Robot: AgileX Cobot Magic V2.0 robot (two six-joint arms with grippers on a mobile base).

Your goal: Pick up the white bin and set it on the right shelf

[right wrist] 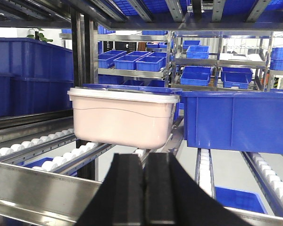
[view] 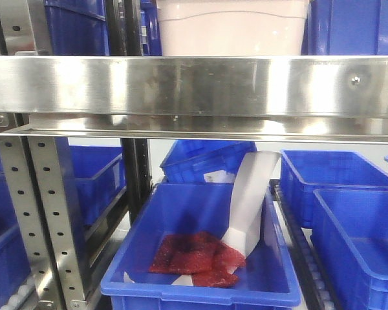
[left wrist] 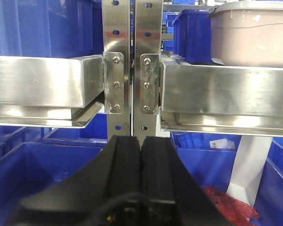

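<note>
Your white bin (right wrist: pixel 122 117) sits on the right shelf (view: pixel 194 87), on its white rollers behind the front edge. Right wrist view alone gives you the whole tub: pale pink, rounded corners, wavy band under a flat white lid, a blue crate (right wrist: pixel 236 120) just beside it. Front view shows only its lower wall above the shiny steel rail. Left wrist view adds the perforated uprights (left wrist: pixel 131 61) and bolted brackets. Left gripper (left wrist: pixel 140 160) and right gripper (right wrist: pixel 144 176): black jaws pressed together, empty.
</note>
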